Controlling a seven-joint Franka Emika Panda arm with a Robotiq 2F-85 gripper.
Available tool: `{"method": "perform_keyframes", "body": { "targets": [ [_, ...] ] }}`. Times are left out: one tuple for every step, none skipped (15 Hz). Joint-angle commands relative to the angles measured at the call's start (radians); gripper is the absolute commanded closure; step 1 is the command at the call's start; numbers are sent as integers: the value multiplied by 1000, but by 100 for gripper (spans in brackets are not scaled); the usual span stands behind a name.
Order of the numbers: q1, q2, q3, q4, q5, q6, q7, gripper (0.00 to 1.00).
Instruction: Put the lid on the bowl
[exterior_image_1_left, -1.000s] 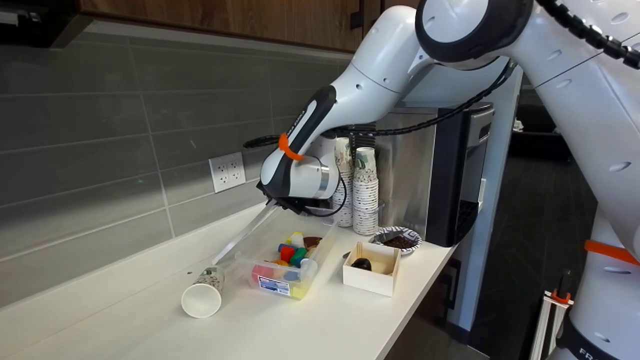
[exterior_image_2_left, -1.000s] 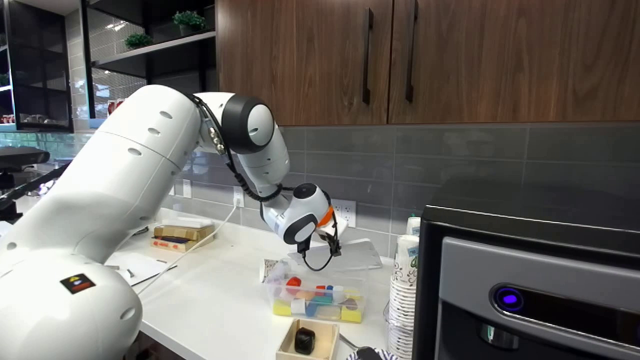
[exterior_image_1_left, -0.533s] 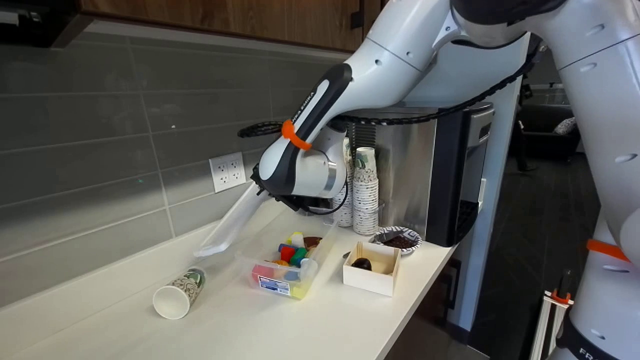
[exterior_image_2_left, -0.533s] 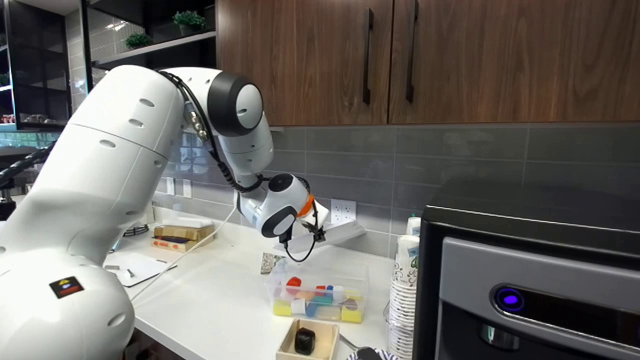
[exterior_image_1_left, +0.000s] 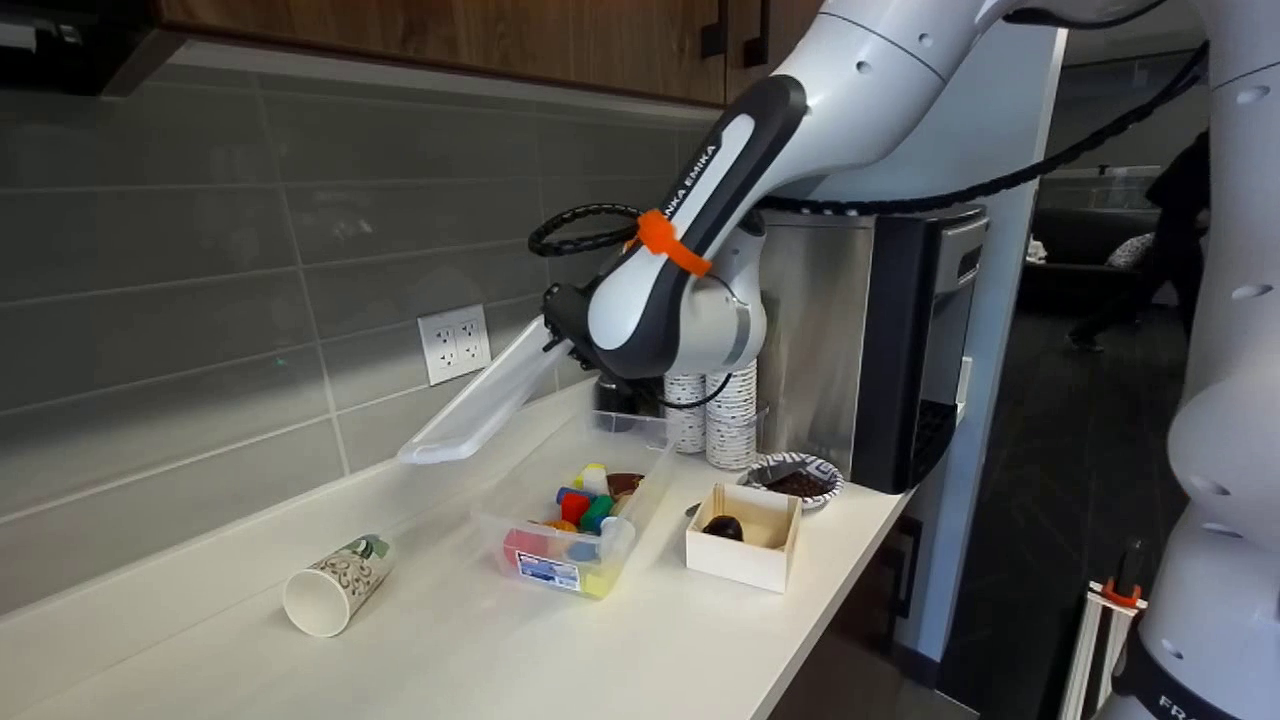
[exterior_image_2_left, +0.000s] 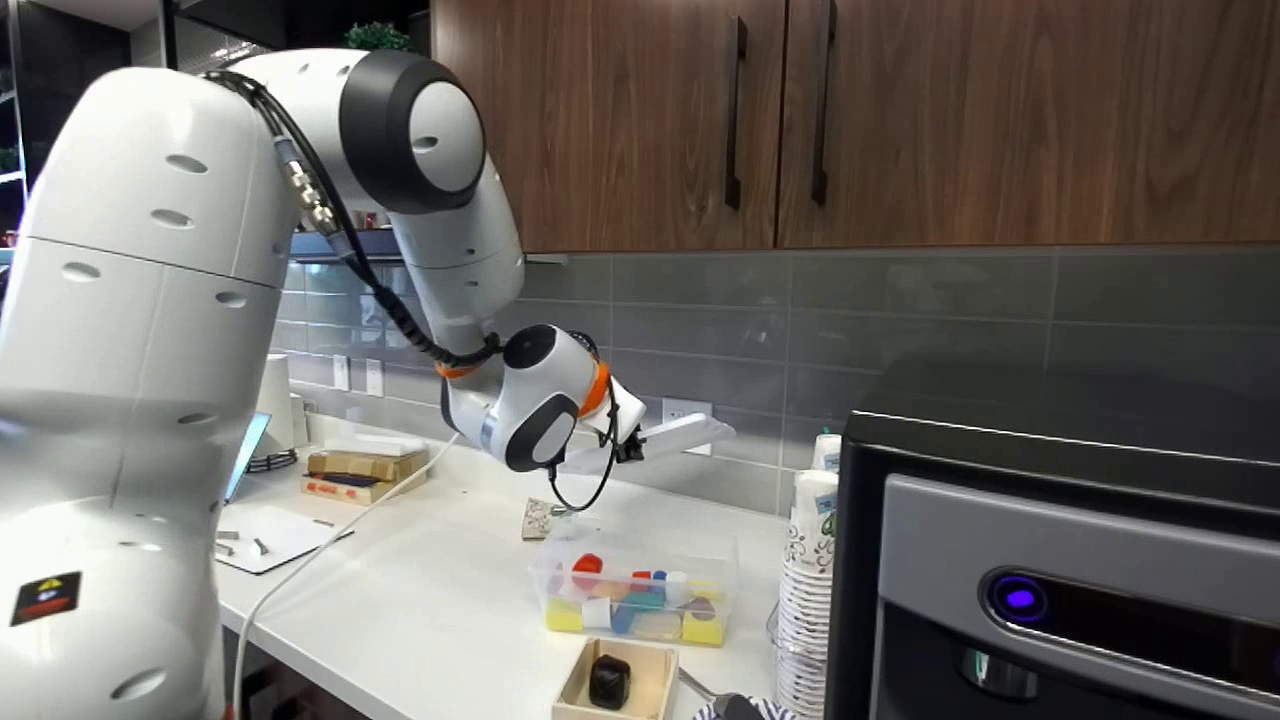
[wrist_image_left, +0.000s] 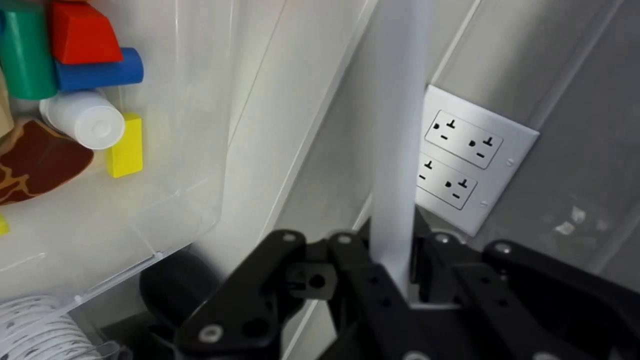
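White translucent plastic fills the gap between my fingers (wrist_image_left: 352, 267): I have the lid (exterior_image_1_left: 488, 395) pinched at one end, tilted in the air, its free end lower than the end I grip. The bowl (exterior_image_1_left: 655, 485), clear and rectangular, stands on the table (exterior_image_1_left: 640, 660) with red, blue, green and yellow pieces (exterior_image_1_left: 575, 508) inside; my lid is apart from it, higher up and toward the tiled wall (exterior_image_1_left: 170, 340). A paper cup (exterior_image_1_left: 338, 588) lies on its side near the bowl, and on the bowl's other side a small square box (exterior_image_1_left: 735, 562) with a dark lump (exterior_image_1_left: 724, 528) in it sits near a patterned plate (exterior_image_1_left: 828, 468).
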Motion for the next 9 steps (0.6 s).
{"method": "perform_keyframes", "body": {
  "targets": [
    [-175, -106, 104, -141, -210, 21, 263, 98],
    [-211, -117, 118, -167, -270, 25, 324, 98],
    [-247, -122, 131, -189, -337, 34, 385, 98],
    [-273, -141, 140, -220, -388, 40, 439, 98],
    [-301, -149, 144, -243, -446, 53, 488, 98],
    [-323, -160, 142, -269, -495, 70, 527, 98],
    [-343, -179, 141, -297, -543, 88, 570, 98],
    [-361, -190, 133, -318, -589, 106, 603, 98],
    [-375, -209, 125, -343, -627, 128, 634, 98]
  ]
}}
